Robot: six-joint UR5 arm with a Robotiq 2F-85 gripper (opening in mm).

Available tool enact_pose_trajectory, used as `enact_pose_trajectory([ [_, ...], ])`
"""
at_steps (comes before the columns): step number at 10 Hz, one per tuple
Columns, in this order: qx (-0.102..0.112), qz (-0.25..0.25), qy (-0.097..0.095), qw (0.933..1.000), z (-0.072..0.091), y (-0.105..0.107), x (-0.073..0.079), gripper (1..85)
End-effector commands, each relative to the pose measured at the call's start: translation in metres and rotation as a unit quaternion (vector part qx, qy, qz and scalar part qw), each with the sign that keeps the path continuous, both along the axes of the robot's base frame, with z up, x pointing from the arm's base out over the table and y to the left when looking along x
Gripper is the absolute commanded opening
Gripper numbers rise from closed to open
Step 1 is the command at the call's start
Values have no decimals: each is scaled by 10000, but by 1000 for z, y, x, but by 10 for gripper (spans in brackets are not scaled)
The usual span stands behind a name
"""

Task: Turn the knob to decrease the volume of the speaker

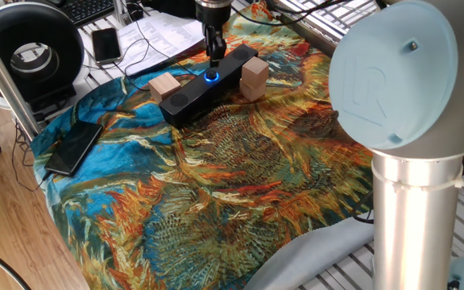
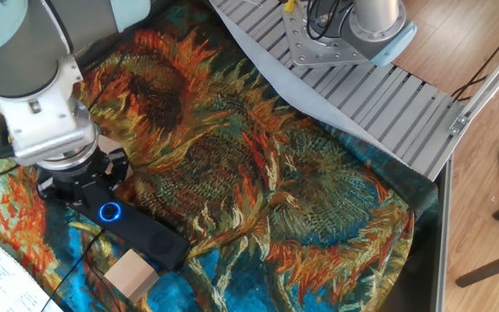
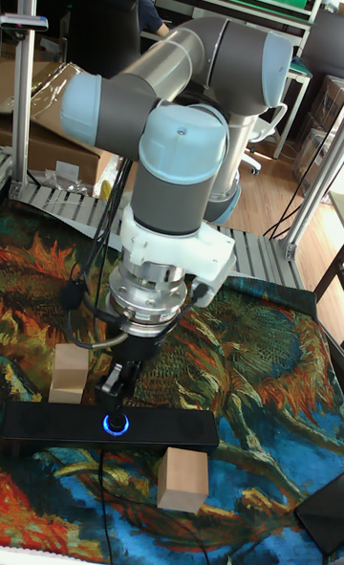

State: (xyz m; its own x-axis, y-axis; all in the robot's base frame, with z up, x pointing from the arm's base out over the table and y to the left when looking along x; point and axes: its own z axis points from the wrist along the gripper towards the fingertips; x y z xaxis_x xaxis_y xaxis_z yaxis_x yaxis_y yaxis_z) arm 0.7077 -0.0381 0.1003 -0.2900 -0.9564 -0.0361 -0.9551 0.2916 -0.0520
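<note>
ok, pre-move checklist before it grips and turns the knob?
1. Knob lit blue and in view: ok.
2. Gripper above the knob: ok.
3. Fingers on the knob: not ok, blue ring fully exposed.
4. Jaw opening: cannot tell.
5. Speaker flat on the cloth, a wooden block on either side: ok.
6. Speaker cable clear of the gripper: ok.

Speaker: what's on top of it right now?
The lit knob sits on the speaker, with the gripper right above it. The fingertips don't touch the knob.
</note>
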Motion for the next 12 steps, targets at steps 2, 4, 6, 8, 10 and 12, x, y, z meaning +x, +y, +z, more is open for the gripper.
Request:
enact_pose_trajectory([
  [2, 61, 759, -108, 9970, -8, 2, 6, 403],
  [4, 289, 110, -53, 9995, -13, 7, 3, 397],
  [6, 325, -784, -44, 9964, -13, 5, 5, 397],
  [8, 242, -1041, -12, 9943, -15, 0, 3, 393],
  [10, 285, -1115, 72, 9933, -21, 2, 2, 390],
  [12, 248, -877, 138, 9957, -24, 2, -1, 390],
])
